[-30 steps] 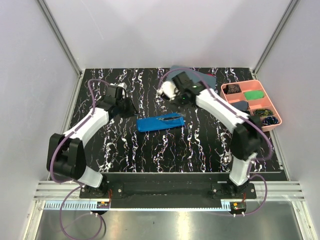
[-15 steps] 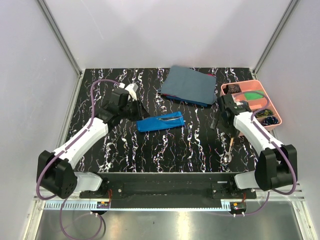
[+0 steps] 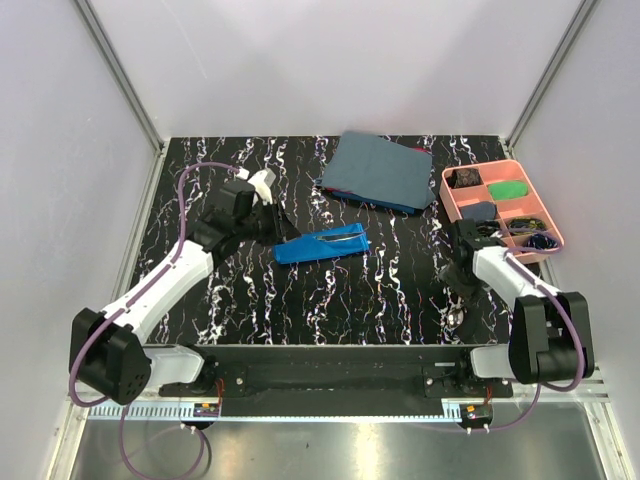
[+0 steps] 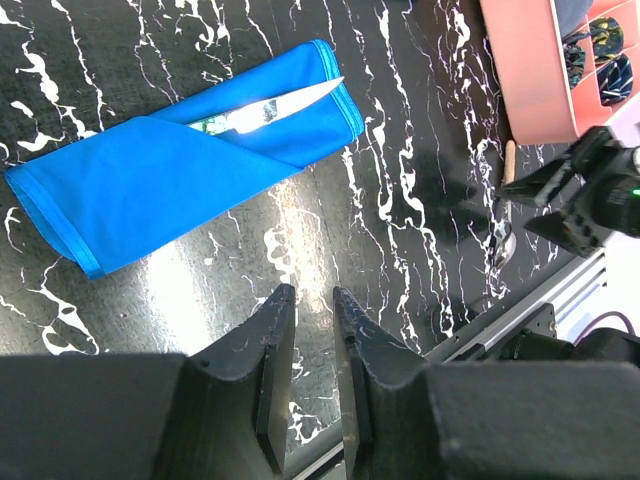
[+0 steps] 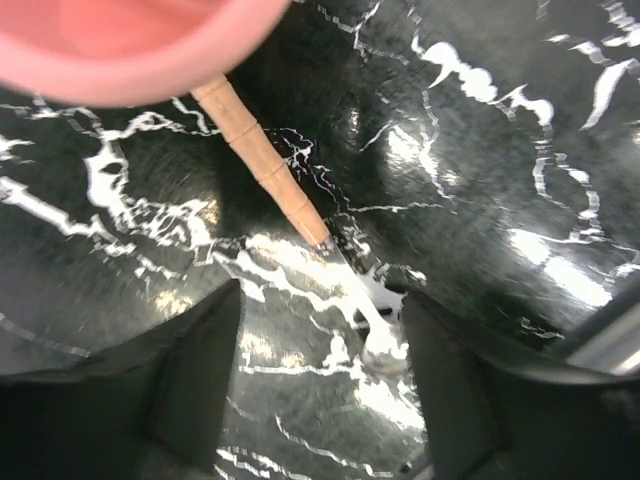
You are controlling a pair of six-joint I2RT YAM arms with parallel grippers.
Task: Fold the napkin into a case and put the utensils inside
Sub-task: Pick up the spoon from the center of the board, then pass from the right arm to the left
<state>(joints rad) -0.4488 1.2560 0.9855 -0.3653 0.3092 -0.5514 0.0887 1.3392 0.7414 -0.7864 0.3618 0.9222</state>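
Setting of the second utensil. The napkin, already folded into the case (image 3: 322, 243), lies mid-counter (image 3: 330, 300) with its slanted mouth toward the right, so that cutlery can slide in lengthwise. One utensil (image 4: 270, 105) sits inside, its silvery blade showing at the opening. A wooden-handled utensil (image 5: 262, 150) lies well apart from the case, near the counter's front right. It is just beside the pink tray (image 5: 120, 60), whose rim hides the handle's end in the right wrist view. The right claw (image 5: 320, 300) hangs low over it, wrist pitched down, fingers apart on either side of the metal end and nothing yet clamped; this is judged the approach to a pick-up. The left claw (image 4: 312, 295), fingers narrowly parted and empty, hovers beyond the case's left end with the forearm stretched forward, probably placed to steady the cloth.
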